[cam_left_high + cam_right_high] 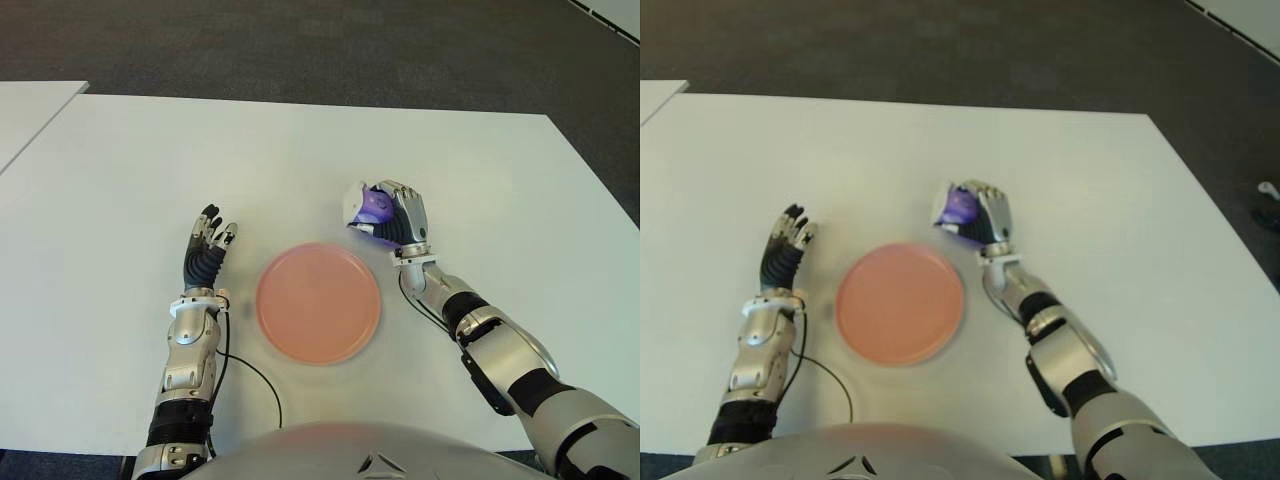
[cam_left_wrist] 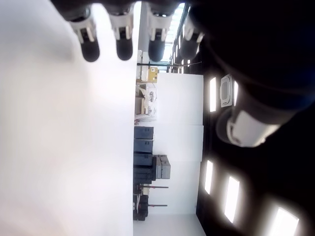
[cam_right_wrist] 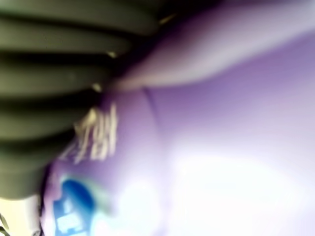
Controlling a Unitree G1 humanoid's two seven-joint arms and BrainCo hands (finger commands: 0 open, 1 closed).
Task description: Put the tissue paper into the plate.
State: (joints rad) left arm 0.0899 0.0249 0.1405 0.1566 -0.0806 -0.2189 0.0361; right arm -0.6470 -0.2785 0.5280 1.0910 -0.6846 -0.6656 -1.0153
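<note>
A purple and white tissue pack [image 1: 368, 208] is clasped in my right hand [image 1: 392, 218], just beyond the right rim of the pink plate [image 1: 318, 302]. Up close in the right wrist view, the purple pack [image 3: 221, 128] fills the picture with my dark fingers [image 3: 49, 73] curled against it. The plate lies on the white table [image 1: 300, 160] in front of me, with nothing in it. My left hand [image 1: 208, 250] shows to the left of the plate, fingers extended and holding nothing; in the left wrist view its fingertips [image 2: 123, 46] point out over the bare tabletop.
A black cable [image 1: 250, 375] runs across the table near my left forearm. A second white table [image 1: 25, 110] stands at the far left. Dark carpet [image 1: 320, 45] lies beyond the table's far edge.
</note>
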